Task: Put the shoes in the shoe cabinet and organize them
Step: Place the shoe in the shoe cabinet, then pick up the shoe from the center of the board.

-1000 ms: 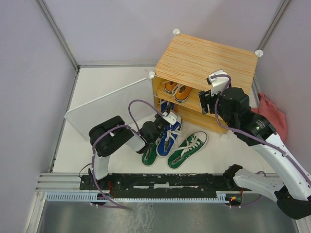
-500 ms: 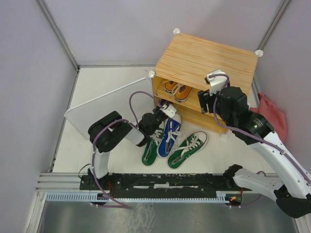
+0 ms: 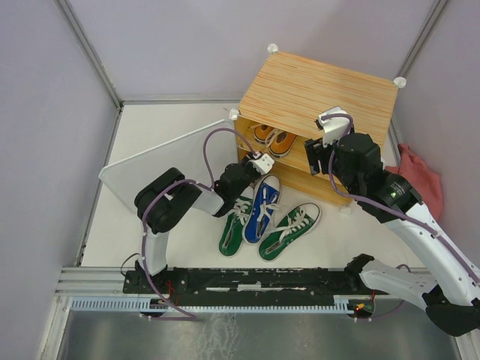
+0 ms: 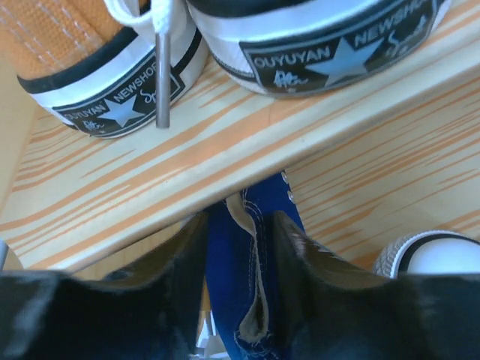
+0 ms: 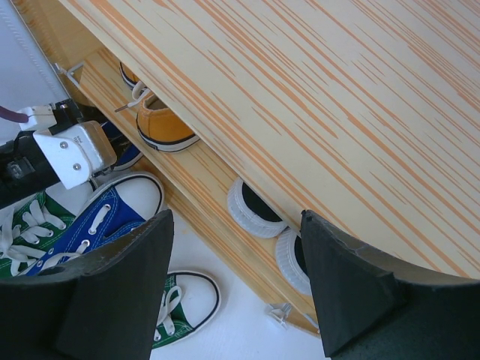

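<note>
The shoe cabinet [image 3: 322,90] stands at the back right with its pale door [image 3: 169,161] swung open. Two orange shoes [image 3: 274,139] sit on its upper shelf, heels outward [image 4: 315,30]. My left gripper [image 3: 251,166] reaches into the lower opening. Its jaws [image 4: 240,221] are parted, with the collar of a blue shoe [image 4: 251,300] between them. Another blue shoe [image 3: 262,208] and two green shoes [image 3: 234,225] [image 3: 289,229] lie on the floor in front. My right gripper [image 3: 321,156] hangs open over the cabinet front [image 5: 234,217], holding nothing.
Two white rims of black shoes [image 5: 255,210] show on the upper shelf on the right. A pink cloth [image 3: 420,180] lies right of the cabinet. Grey walls close in the white floor [image 3: 172,120] on three sides.
My left gripper has moved down a little at the cabinet's lower opening, and its jaws have parted. The right arm has stayed where it was.
</note>
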